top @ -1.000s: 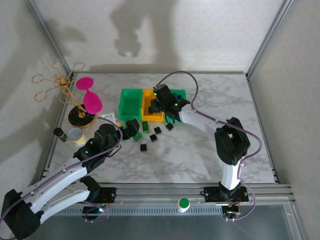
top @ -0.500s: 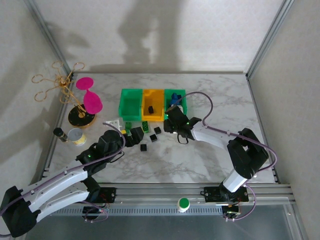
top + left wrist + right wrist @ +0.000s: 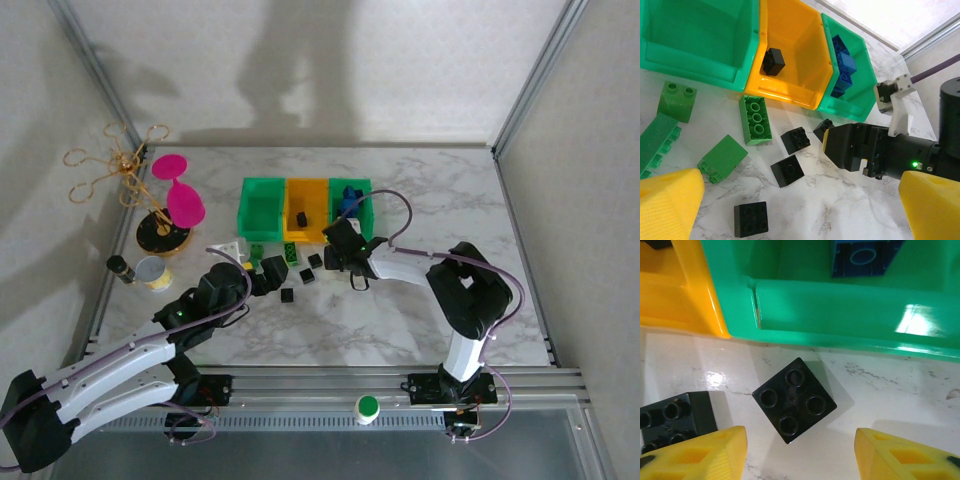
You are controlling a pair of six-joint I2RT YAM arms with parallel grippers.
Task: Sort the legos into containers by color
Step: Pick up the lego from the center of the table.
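Just in front of the right-hand green plastic bin (image 3: 840, 305), the right gripper (image 3: 797, 437) points down at the table with its yellow fingertips (image 3: 715, 450) spread apart. They straddle a small black square four-stud brick (image 3: 794, 400) that lies flat on the marble, and neither tip touches it. That arm reaches leftward across the table from a folded elbow. The left gripper (image 3: 800, 215) hovers nearer the front with its jaws wide and nothing between them, its forearm stretching diagonally from the near-left corner. The straddled brick sits close to the bin's near wall, with a second black brick (image 3: 675, 417) just to its left. The white marble tabletop (image 3: 440, 200) lies open to the right of the bins and back toward the near aluminium rail (image 3: 400, 375). Scattered before the bins are green bricks (image 3: 756, 120) and more black bricks (image 3: 787, 170). Three bins stand touching in a row: the left-hand green plastic bin (image 3: 690, 70), the orange-yellow plastic bin (image 3: 795, 45) holding a lone black brick (image 3: 772, 61), and the right-hand one holding blue bricks (image 3: 842, 65).
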